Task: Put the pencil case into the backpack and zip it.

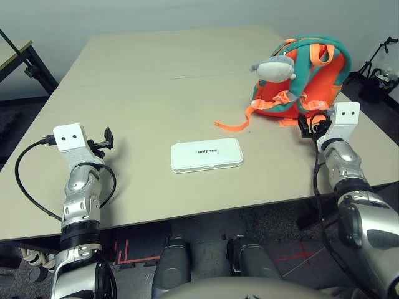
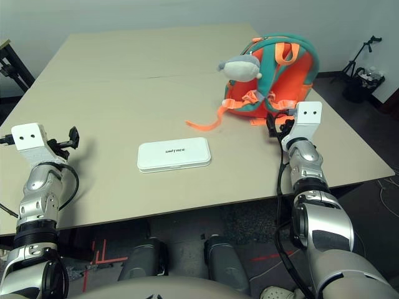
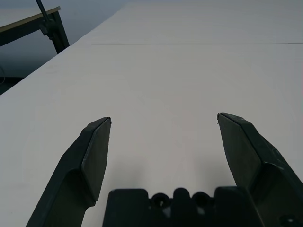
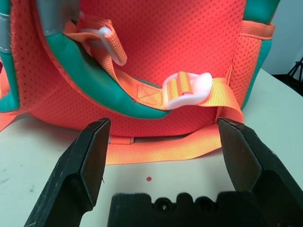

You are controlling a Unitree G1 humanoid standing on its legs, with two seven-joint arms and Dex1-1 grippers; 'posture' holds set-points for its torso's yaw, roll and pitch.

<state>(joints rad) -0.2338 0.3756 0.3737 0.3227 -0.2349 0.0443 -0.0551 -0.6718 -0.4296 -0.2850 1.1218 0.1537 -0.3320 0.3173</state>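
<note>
The white pencil case (image 1: 207, 154) with dark "UNITREE" lettering lies flat near the table's front middle. The orange and teal backpack (image 1: 312, 75) stands at the far right, straps facing me, with a grey plush animal (image 1: 272, 68) hanging on it. My right gripper (image 1: 307, 126) hovers open just in front of the backpack's base; its fingers (image 4: 85, 165) frame an orange strap (image 4: 161, 149) and a white buckle (image 4: 187, 90). My left gripper (image 1: 109, 138) stands open over bare table at the left, well apart from the case, fingers (image 3: 92, 158) wide with nothing between them.
An orange strap (image 1: 234, 121) trails from the backpack across the table (image 1: 156, 81) toward the case. A black cable (image 1: 28, 180) loops off my left wrist. A dark stand (image 1: 28, 59) sits past the table's left edge, and a tripod (image 1: 377, 68) at the right.
</note>
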